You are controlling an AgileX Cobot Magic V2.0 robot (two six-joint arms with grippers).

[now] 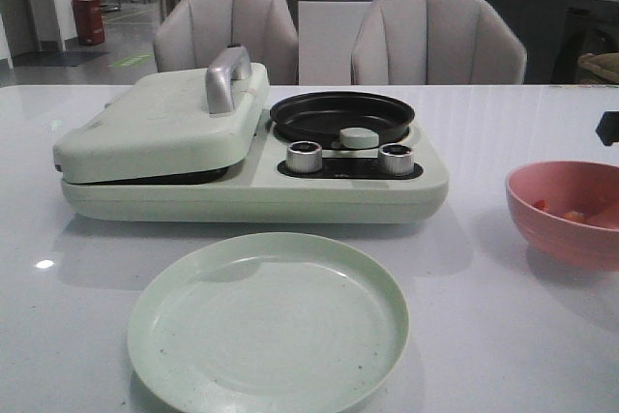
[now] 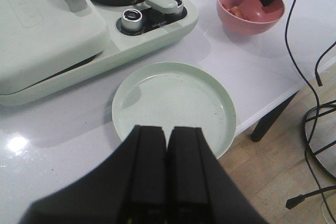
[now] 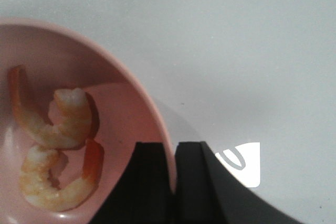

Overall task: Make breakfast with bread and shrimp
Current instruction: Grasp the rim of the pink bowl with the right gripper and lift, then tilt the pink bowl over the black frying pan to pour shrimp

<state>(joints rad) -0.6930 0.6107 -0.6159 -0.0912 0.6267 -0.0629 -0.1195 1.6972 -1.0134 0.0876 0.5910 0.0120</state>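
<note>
Over the pale green plate point(image 2: 173, 103), the left gripper point(image 2: 167, 171) hangs with its two black fingers point(image 2: 148, 166) pressed together, only a thin seam between them, holding nothing and touching nothing. At the pink bowl point(image 3: 79, 61), the right gripper point(image 3: 174, 177) also has its fingers point(image 3: 152, 171) drawn close with a narrow slit between them; they sit right at the bowl's rim, one finger seeming to lie inside the rim and the other outside. The rim is held between them.

The shrimp point(image 3: 52, 145) lie in the bottom of the pink bowl: two curled pieces, pale pinkish-white along the body with orange-red edges and tails, touching each other, plus an orange strip against the bowl wall. In the front view they show only as small orange-red spots point(image 1: 571, 212) inside the bowl point(image 1: 566, 210), which stands on the white bench point(image 1: 484, 336) at about three o'clock from the plate point(image 1: 268, 321).

At twelve o'clock from the plate stands the pale green cooker point(image 1: 251, 157). Its left lid point(image 1: 164, 123), with a silver handle point(image 1: 224, 76), is down; a dark round pan point(image 1: 341, 115) sits on its right side, behind two silver knobs point(image 1: 304, 156). Bread is not visible in any view.
</note>
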